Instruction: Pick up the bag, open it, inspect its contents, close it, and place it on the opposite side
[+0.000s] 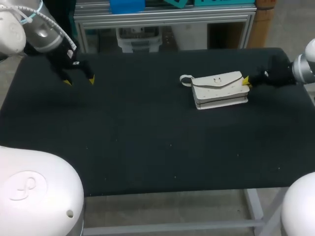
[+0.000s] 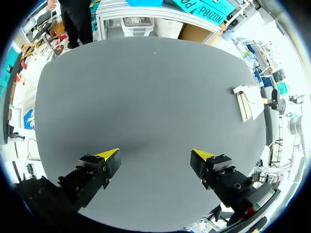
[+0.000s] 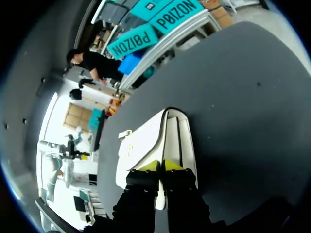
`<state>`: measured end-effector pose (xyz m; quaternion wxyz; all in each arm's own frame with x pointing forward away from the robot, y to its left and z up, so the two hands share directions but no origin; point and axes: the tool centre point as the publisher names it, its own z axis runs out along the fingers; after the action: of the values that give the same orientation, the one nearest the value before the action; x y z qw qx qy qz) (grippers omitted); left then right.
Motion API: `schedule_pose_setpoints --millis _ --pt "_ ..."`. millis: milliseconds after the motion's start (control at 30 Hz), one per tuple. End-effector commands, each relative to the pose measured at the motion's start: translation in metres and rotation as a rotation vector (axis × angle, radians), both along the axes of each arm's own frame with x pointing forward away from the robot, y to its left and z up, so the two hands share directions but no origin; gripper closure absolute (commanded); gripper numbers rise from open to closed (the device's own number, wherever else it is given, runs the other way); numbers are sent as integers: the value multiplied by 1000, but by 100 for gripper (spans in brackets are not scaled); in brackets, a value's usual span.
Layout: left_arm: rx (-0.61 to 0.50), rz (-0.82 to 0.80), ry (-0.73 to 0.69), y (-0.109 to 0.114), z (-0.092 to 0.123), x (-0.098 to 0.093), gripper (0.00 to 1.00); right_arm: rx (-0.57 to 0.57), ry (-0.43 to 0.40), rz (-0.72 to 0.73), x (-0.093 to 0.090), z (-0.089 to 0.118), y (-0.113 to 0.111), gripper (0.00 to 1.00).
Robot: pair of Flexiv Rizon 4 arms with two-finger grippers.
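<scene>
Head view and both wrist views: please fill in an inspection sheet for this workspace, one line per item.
Surface: black table, flat and matte.
Job's things: white bag lies on the table's right half, flap closed, with a small loop at its end toward the middle.
Clutter: nothing seen.
Grippers: left pincer is open above the table's far left, well apart from the bag. Right pincer is at the bag's outer end, tips nearly together, seemingly pinching a thin white part of it.
Cables: light cable runs along the left arm, off the table.
Surroundings: nothing seen reaching over the table.
</scene>
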<state>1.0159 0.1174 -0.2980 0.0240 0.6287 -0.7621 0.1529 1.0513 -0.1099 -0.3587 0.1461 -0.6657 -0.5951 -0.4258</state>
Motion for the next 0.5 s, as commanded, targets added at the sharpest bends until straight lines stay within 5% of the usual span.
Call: schedule_pose_setpoints --millis 33,500 --pt "39 -19 20 6 4 13 0 33 25 70 26 -1 -33 100" --pt "85 -43 19 27 7 37 0 29 9 -26 71 -7 -135 100"
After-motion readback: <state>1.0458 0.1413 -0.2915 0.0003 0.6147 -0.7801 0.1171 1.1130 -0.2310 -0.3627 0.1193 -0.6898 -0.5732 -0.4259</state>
